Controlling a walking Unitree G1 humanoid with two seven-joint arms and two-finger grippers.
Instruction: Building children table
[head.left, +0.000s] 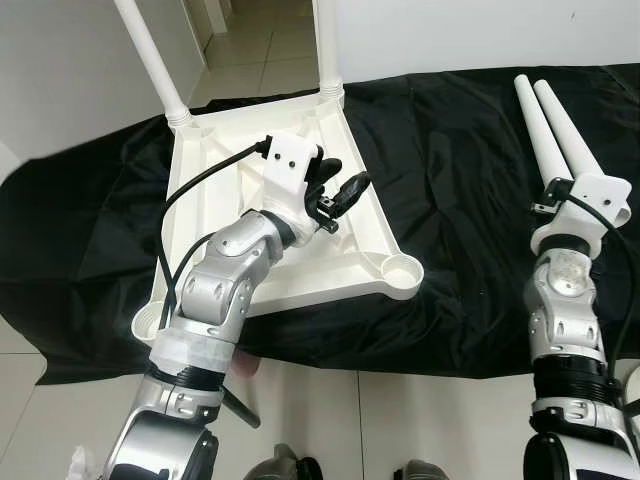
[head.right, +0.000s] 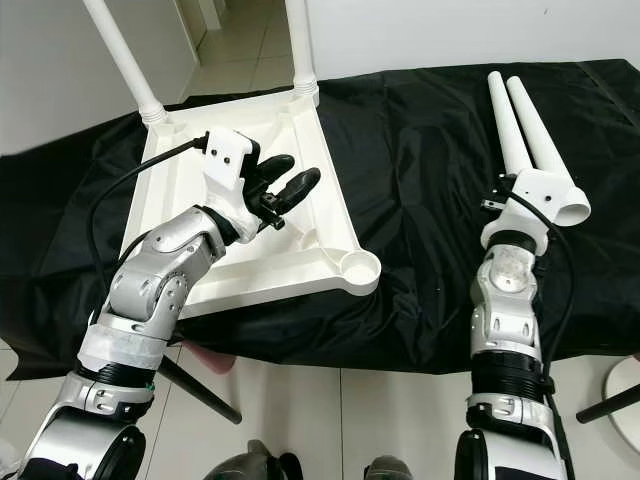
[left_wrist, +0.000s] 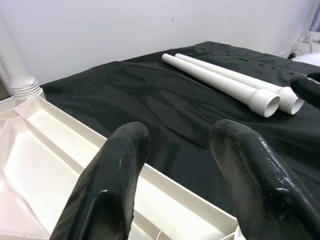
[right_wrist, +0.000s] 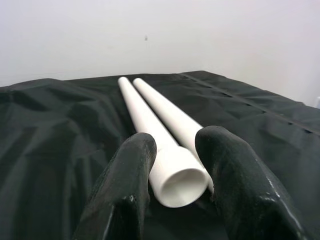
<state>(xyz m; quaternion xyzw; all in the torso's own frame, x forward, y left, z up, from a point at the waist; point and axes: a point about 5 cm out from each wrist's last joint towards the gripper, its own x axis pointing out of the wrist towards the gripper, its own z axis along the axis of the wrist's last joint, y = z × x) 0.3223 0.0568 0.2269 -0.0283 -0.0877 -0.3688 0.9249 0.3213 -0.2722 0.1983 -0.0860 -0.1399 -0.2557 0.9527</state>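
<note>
A white plastic table top (head.left: 215, 190) lies upside down on the black cloth, left of centre. Two white legs (head.left: 150, 55) (head.left: 327, 45) stand screwed into its far corners. The near corner sockets (head.left: 402, 270) (head.left: 150, 322) are empty. My left gripper (head.left: 342, 180) hovers open over the top's right side, holding nothing. Two loose white legs (head.left: 548, 125) lie side by side at the far right. In the right wrist view, my right gripper (right_wrist: 177, 145) is open, one finger on each side of the wide threaded end of one loose leg (right_wrist: 145, 112).
The black cloth (head.left: 460, 180) covers a low surface whose front edge runs just ahead of my arms. Tiled floor (head.left: 400, 420) lies below it. A white wall (head.left: 480, 30) stands behind, with a doorway at the far left. Bare cloth lies between the table top and the loose legs.
</note>
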